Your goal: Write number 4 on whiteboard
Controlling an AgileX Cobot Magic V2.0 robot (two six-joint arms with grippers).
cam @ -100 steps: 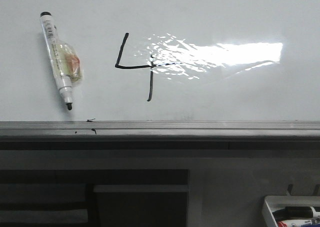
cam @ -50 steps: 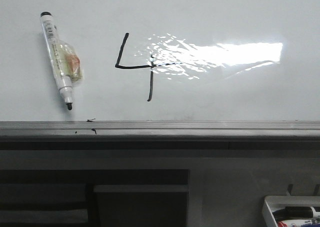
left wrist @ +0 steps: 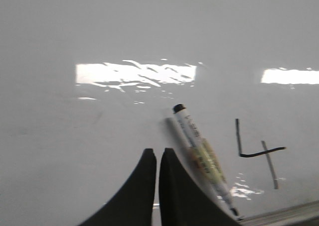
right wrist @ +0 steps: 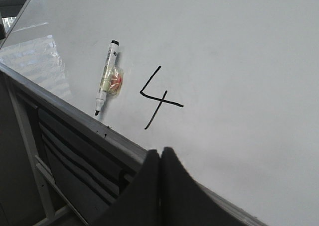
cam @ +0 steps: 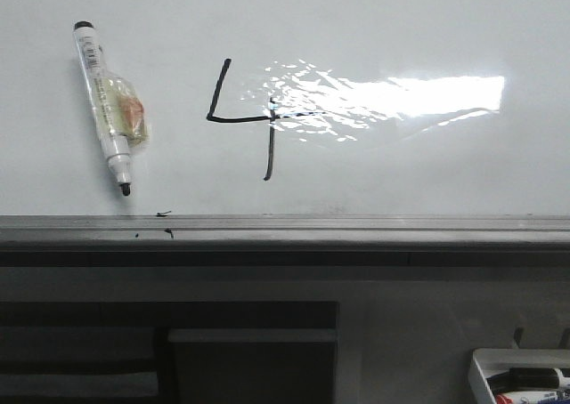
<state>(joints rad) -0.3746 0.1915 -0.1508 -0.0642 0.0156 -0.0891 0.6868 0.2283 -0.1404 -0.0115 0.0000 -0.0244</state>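
The whiteboard fills the upper front view, with a glare patch and a grey rail along its near edge. A black number 4 is drawn on it; it also shows in the left wrist view and the right wrist view. A white marker with its black tip bare lies on the board left of the 4, with a clear wrapper round its middle. My left gripper is shut and empty, well away from the marker. My right gripper is shut and empty over the rail.
A white tray holding markers stands at the lower right below the board. Dark shelving sits under the rail. Small black specks lie by the rail below the marker tip.
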